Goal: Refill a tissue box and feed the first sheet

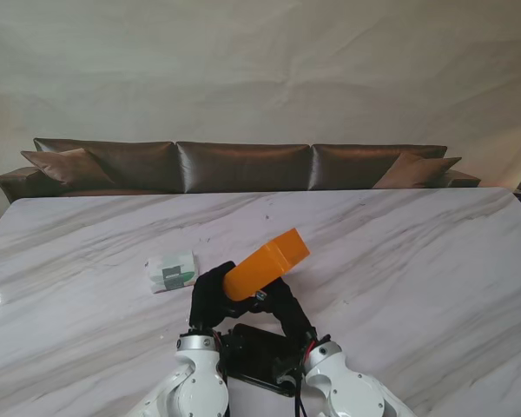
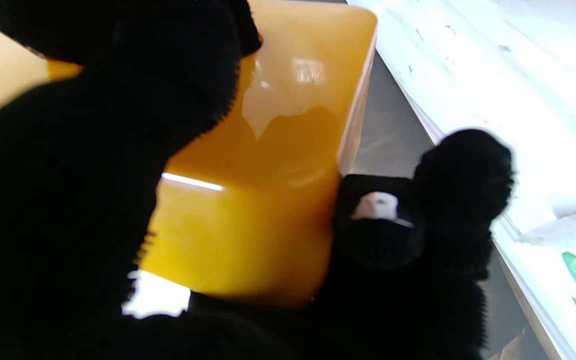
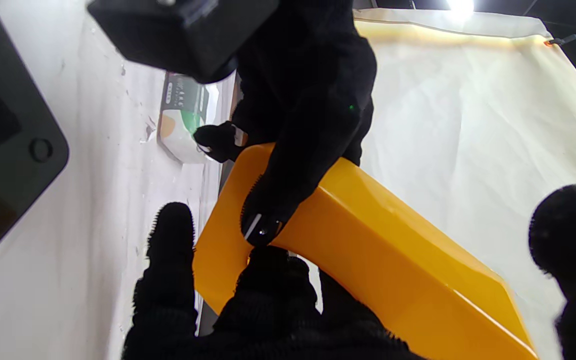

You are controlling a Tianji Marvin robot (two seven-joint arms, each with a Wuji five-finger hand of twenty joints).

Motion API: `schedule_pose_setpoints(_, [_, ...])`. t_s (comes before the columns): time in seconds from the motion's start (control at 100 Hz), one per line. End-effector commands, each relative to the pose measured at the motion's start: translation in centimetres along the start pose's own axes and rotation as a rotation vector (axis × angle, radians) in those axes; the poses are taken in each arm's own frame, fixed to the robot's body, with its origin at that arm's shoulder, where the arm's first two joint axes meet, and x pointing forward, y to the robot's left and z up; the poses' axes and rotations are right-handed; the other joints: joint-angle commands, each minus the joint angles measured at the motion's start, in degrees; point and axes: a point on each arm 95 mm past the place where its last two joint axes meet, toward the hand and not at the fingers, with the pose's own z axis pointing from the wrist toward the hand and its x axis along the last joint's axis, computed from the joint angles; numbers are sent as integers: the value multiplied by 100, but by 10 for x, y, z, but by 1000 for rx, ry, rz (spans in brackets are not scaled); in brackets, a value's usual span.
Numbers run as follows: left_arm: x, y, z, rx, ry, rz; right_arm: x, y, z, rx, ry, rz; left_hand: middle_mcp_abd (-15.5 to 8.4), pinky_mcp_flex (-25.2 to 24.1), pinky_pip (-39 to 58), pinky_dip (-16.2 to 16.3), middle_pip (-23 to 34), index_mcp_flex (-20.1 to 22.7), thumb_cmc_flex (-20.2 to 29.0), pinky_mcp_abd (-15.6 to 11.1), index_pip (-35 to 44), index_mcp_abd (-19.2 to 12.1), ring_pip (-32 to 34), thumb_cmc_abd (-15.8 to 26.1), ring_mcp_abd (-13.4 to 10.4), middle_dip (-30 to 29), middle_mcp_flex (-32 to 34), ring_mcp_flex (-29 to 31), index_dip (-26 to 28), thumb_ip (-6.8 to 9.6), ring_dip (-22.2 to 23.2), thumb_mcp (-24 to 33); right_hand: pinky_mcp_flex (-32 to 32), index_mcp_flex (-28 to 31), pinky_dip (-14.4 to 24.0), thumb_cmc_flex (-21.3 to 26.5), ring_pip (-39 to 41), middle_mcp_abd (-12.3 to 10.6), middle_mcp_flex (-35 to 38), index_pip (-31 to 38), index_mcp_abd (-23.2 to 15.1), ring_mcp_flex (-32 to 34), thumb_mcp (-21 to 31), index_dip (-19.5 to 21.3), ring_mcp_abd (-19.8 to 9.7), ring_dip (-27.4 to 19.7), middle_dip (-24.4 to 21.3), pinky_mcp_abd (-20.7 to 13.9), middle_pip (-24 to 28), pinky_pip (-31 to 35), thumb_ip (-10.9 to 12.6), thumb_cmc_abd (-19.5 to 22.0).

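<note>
Both hands, left hand (image 1: pixel 210 295) and right hand (image 1: pixel 286 308), clasped around tilted orange tissue box (image 1: pixel 267 263); tissue pack (image 1: pixel 170 272) just left.

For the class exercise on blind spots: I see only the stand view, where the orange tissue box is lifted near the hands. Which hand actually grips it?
Observer: The left hand wraps the orange tissue box; the right wrist view shows its fingers pressed on the box's side.
Operator: And the right hand?
Observer: The right hand has fingertips at the box's near end; whether it grips firmly I cannot tell.
Operator: Is the box empty?
Observer: The left wrist view shows only smooth orange wall, no tissue.
Operator: Where is the refill?
Observer: The tissue pack lies on the marble table, left of the hands.
</note>
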Motion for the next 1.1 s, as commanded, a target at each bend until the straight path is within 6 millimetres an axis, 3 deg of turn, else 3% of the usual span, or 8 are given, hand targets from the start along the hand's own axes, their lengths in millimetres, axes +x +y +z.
schedule_pose_setpoints(0.0, [10,-3,9,28,11,-28,-8,-1,-9,20,-24,9,-60,279,3922,100,246,86,322,-801,157,27,425,860,-163,56,425,408,13,177,-62,2511,92,98,102,-84,-384,78,-28,-101,-485,-555,27,-19,776,-78,-61,-119,6,-39,-29,-28])
schedule_pose_setpoints(0.29, [8,-5,11,42,2,-28,-4,5,-14,30,-15,44,-47,281,3936,100,256,82,322,-802,158,48,441,868,-156,56,419,407,15,188,-76,2504,321,87,249,131,-285,197,-13,269,-497,-218,1,106,876,-10,251,24,663,234,-99,-149])
schedule_pose_setpoints(0.7, [7,-15,24,36,24,59,1,24,-30,36,-65,-33,-67,281,3931,91,262,61,307,-815,157,27,446,904,-156,72,394,406,24,225,-89,2479,326,32,196,242,-265,199,11,850,-502,-120,-57,242,893,9,353,55,941,290,-114,-147])
schedule_pose_setpoints(1.09, [2,-26,52,-73,80,263,27,52,-51,-92,-80,-219,-137,290,3961,86,229,52,237,-889,133,-49,462,909,-221,59,420,409,63,264,-86,2462,380,170,173,333,-228,200,119,1040,-525,-7,-65,294,914,27,430,76,1128,315,-97,-164])
